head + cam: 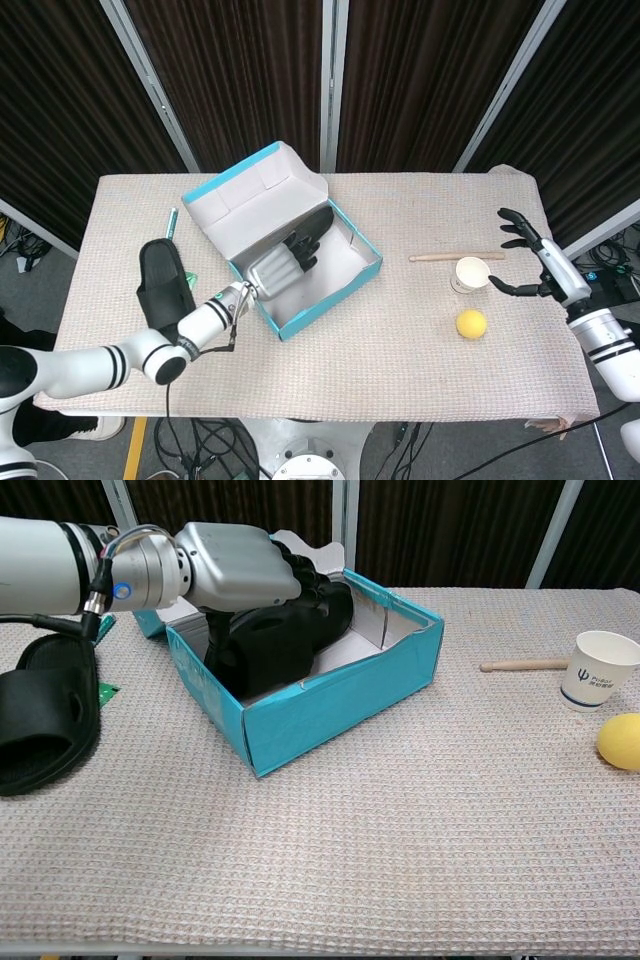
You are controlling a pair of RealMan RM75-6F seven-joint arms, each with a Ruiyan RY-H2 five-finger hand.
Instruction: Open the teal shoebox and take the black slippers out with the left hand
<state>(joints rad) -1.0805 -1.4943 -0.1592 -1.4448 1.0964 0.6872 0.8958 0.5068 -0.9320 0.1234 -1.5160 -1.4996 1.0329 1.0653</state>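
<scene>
The head view looked steeply down from above the near edge of the table [420, 330], far enough to take in its whole top and the dark curtains behind. The chest view sat low and close at the near edge, facing level across the cloth. Both shared the teal shoebox [300, 262] [330, 705], left of centre, and the paper cup [470, 273] [597, 668] at right

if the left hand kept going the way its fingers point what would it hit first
Most likely the black slipper in the teal shoebox: the left hand already reaches over it, fingers aimed toward the far inside wall. Whether they already touch the slipper is unclear.
</scene>
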